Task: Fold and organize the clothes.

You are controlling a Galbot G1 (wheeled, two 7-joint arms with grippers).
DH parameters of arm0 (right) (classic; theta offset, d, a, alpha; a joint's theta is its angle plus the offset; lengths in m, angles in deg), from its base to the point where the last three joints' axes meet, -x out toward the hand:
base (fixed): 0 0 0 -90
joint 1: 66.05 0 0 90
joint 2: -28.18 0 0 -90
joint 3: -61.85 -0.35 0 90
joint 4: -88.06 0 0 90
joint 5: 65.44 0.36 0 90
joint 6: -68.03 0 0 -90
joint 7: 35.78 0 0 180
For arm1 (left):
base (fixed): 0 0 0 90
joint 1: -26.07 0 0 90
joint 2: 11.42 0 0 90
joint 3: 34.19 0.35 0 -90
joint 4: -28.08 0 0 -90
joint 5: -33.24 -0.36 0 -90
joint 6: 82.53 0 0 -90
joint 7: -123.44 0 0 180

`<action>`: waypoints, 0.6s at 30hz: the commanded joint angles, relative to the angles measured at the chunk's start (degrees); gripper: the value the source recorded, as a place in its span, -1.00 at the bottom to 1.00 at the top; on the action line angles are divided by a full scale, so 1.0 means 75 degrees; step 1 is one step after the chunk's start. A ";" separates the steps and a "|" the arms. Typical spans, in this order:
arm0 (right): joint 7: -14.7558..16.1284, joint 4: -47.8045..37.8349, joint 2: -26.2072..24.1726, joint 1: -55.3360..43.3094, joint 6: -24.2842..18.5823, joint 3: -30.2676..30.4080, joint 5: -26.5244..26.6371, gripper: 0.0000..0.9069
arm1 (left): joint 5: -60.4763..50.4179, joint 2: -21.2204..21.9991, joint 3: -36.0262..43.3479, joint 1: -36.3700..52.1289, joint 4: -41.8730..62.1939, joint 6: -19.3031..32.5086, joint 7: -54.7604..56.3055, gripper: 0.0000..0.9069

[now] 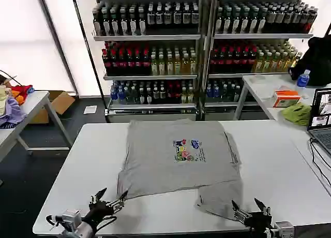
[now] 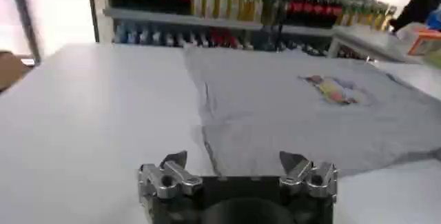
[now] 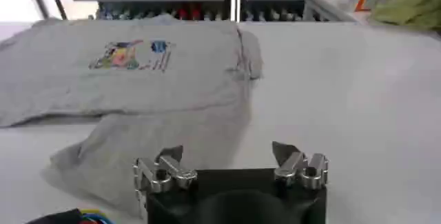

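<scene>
Light grey T-shirt (image 1: 178, 158) lies flat at centre frame on the white worktop (image 1: 83, 160), chest print (image 1: 189, 150) facing up; one part folded under toward lower right. Left tool (image 1: 110, 198) at lower left, fingers spread, just off the shirt's near-left corner, holding nothing. Right tool (image 1: 250, 207) at lower right, fingers spread, beside the shirt's near-right edge, empty.

Left gripper (image 1: 109, 196), right gripper (image 1: 249, 207): black bodies, pointed black fingers on silver metal links, black cables
</scene>
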 commanded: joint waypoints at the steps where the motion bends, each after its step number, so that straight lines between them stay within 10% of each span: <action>1: -0.0394 0.0087 0.0094 0.0086 0.0393 0.0194 -0.0034 -1.00 | 0.0022 0.0036 0.0789 0.0558 0.0543 -0.0592 0.0907 0.16; 4: -0.0438 -0.0015 0.0125 0.0039 0.0412 0.0393 0.0011 -1.00 | -0.0324 0.0269 0.0895 0.0605 0.0700 -0.0551 0.1000 -0.93; 18: -0.0047 -0.0228 0.0231 0.0005 -0.0034 0.0837 0.0528 -1.00 | -0.0903 0.0435 0.0965 0.0425 0.0710 -0.0348 0.0529 -0.98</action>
